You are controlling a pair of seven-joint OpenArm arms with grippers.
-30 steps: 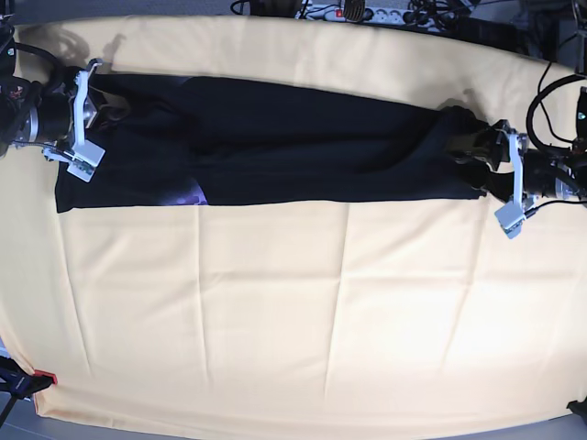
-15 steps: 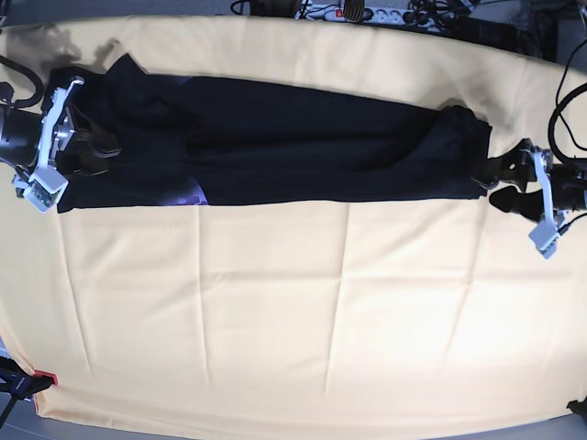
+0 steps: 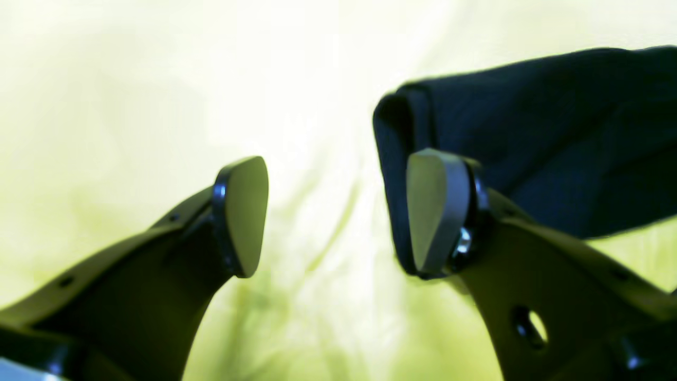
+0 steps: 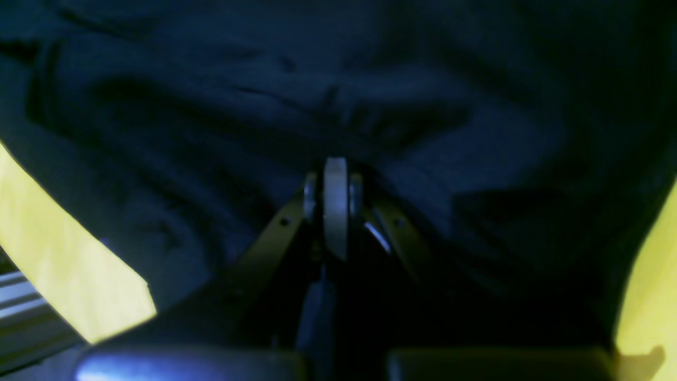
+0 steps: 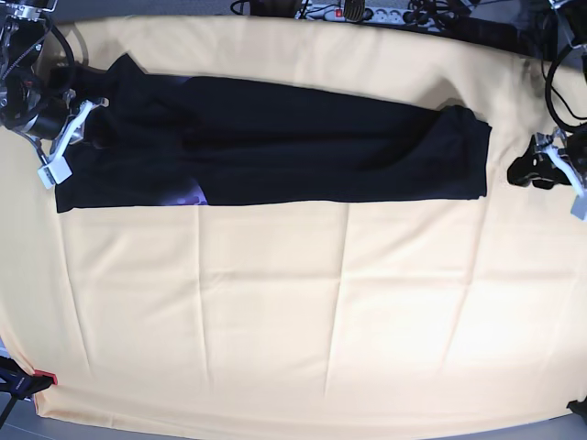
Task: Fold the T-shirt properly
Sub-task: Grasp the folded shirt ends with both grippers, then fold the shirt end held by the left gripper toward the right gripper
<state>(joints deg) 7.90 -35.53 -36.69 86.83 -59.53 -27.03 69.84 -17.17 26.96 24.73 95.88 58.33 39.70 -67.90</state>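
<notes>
A robotics lab bench, seen from overhead: a wide table draped in a pale yellow cloth (image 5: 303, 302) serves as the work surface, with a white power strip (image 5: 344, 11) and a tangle of black cables (image 5: 431, 14) lying just beyond the cloth's far edge. Cabled robot arms reach in over the cloth's left and right ends, and a black clamp with a red tip (image 5: 23, 380) grips the cloth's near left corner.

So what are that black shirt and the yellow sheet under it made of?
The T-shirt looks like soft matte knit fabric, probably cotton: it creases and drapes limply. The yellow sheet seems a thin woven cloth, matte, showing sharp fold lines.
</notes>
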